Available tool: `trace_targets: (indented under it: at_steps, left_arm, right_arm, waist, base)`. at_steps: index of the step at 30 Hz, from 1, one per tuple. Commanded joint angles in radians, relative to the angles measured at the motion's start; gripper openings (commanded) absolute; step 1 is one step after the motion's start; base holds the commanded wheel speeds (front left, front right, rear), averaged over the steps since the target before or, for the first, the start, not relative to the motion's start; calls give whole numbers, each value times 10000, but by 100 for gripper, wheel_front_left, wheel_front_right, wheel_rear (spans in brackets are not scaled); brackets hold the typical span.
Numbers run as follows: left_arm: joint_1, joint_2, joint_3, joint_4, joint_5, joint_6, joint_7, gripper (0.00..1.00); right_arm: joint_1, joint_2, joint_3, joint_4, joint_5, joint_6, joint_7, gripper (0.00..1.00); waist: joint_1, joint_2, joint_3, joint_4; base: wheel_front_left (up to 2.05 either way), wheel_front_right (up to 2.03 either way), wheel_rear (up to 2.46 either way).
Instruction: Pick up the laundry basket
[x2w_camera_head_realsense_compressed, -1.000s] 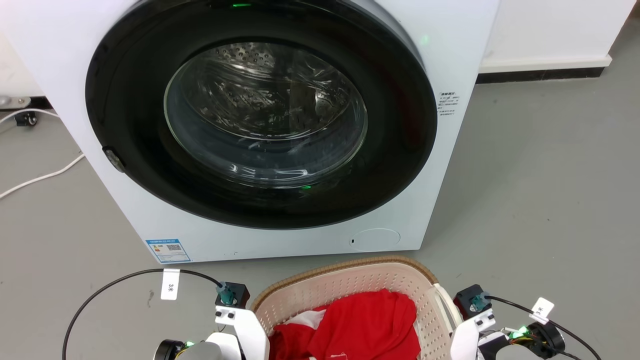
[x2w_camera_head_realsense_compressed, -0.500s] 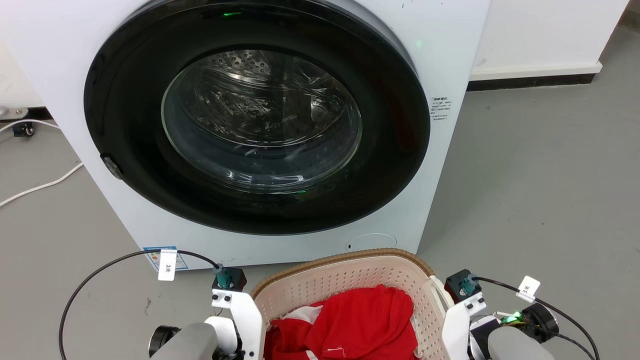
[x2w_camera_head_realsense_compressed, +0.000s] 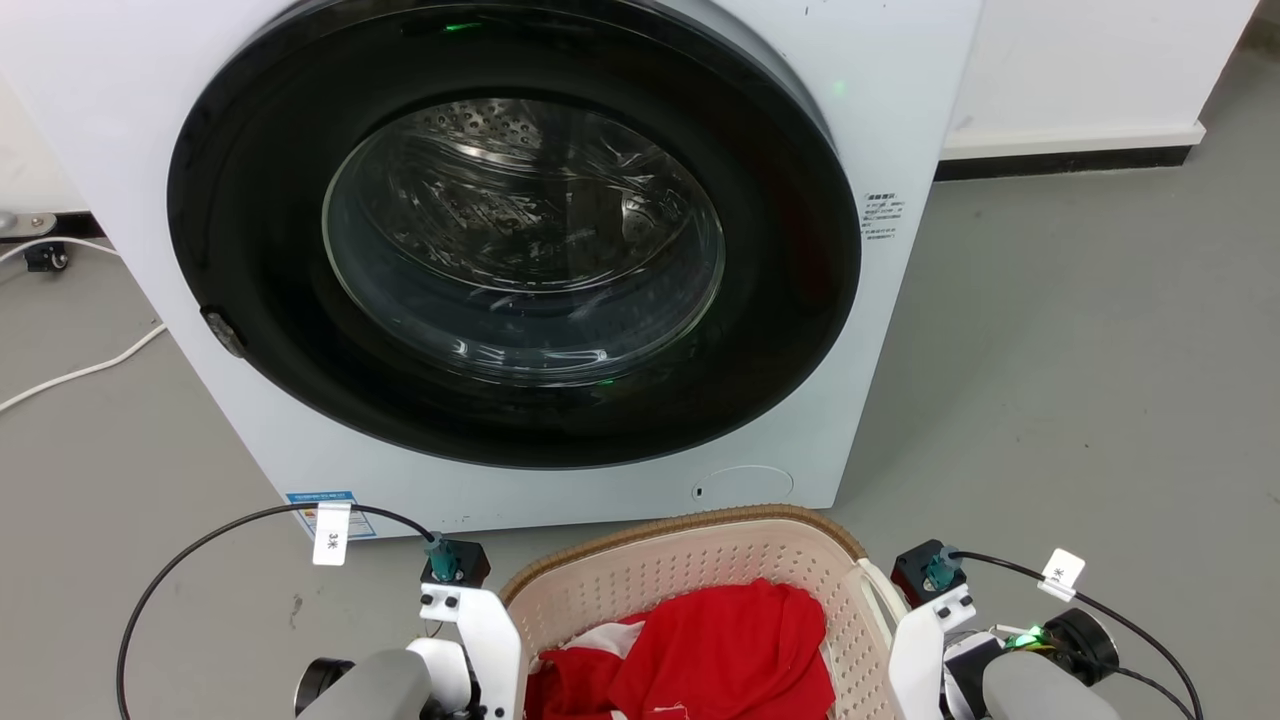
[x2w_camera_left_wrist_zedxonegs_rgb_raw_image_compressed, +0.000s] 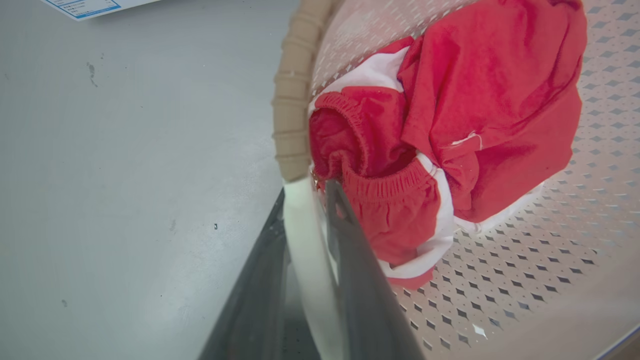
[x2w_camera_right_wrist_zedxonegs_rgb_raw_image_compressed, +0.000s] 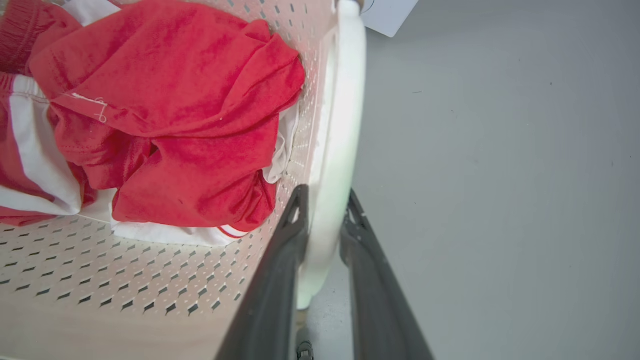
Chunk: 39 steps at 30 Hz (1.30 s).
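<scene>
Clamping its white handles (x2w_camera_right_wrist_zedxonegs_rgb_raw_image_compressed: 345, 100), left pincer (x2w_camera_left_wrist_zedxonegs_rgb_raw_image_compressed: 306, 192) and right pincer (x2w_camera_right_wrist_zedxonegs_rgb_raw_image_compressed: 326, 191) slid the cream perforated laundry basket (x2w_camera_head_realsense_compressed: 650, 575) slightly down-frame; lift looks barely started.

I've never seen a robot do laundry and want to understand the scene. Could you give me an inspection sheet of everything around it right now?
Surface: grey floor, a few small scuffs.
Job's things: laundry basket in front of the washer, holding red and white clothes.
Clutter: small dark object by the wall, far left.
Grippers: left gripper closed on the basket's left handle; right gripper closed on its right handle.
Cables: black tagged cables at both wrists; white cord on the floor, left.
Surroundings: white wall with dark baseboard; washer door shut.
</scene>
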Motion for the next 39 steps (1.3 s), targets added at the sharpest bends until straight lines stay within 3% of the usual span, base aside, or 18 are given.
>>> trace_targets:
  at_steps: [1,39]
  left_arm:
    - [-161,34,-78,-115,-69,-140,-15,0]
    - [-347,136,-1375,30,-1334,-140,-132,0]
  right_arm:
    - [-108,-156,222,40,27,-10,70,0]
    - [-248,-462,2341,41,2213,-10,162,0]
  waist:
    - [0,-1,11,-9]
    - [0,-1,75,-60]
  base:
    - [0,0,0]
    - [0,0,0]
